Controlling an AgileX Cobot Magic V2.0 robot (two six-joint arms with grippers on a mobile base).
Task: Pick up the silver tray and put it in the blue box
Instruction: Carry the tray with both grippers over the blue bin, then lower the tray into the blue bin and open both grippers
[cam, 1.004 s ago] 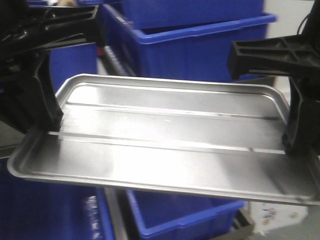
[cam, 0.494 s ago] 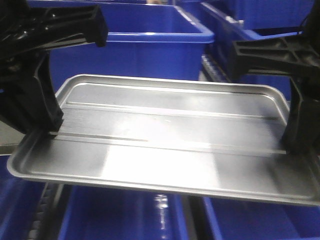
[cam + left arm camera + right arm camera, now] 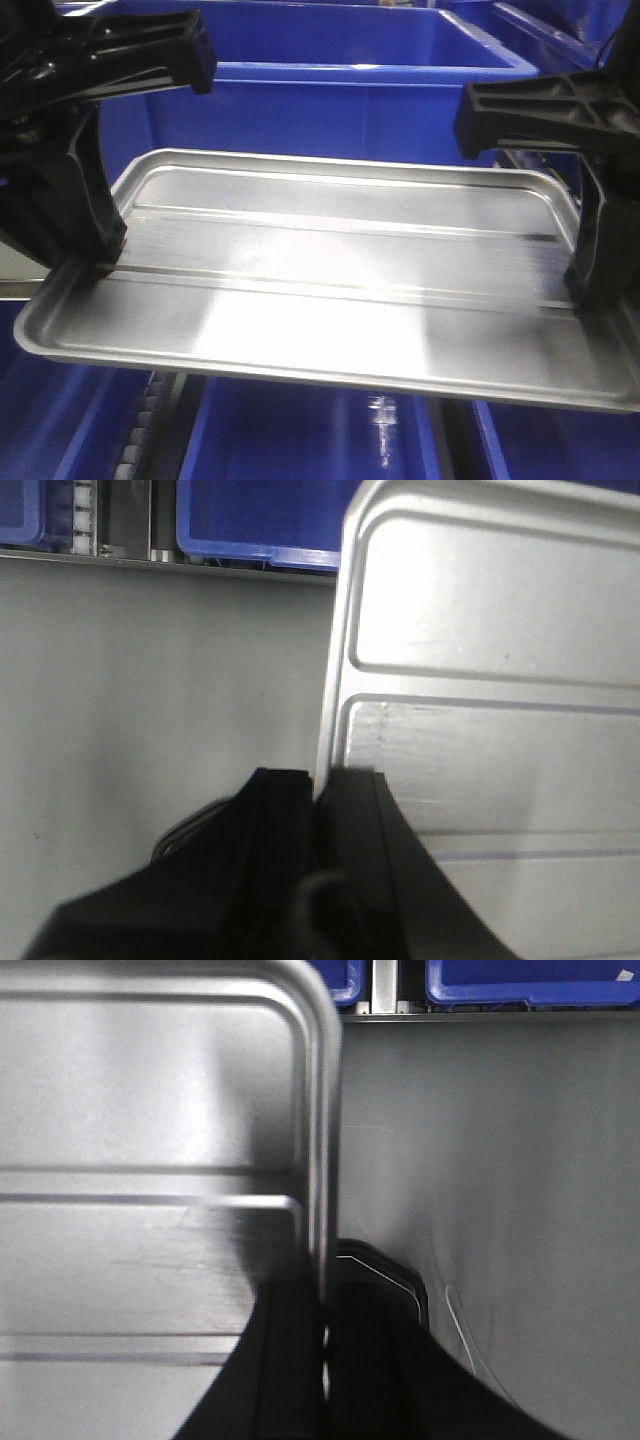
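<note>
Pinching the silver tray [image 3: 330, 290] by its two short rims, the left gripper [image 3: 102, 260] and right gripper [image 3: 590, 295] are both closed on it so it hangs level, near the front wall of the blue box [image 3: 330, 105], probably for lowering inside.

No text, label, brand, number or sign can be read in any view
</note>
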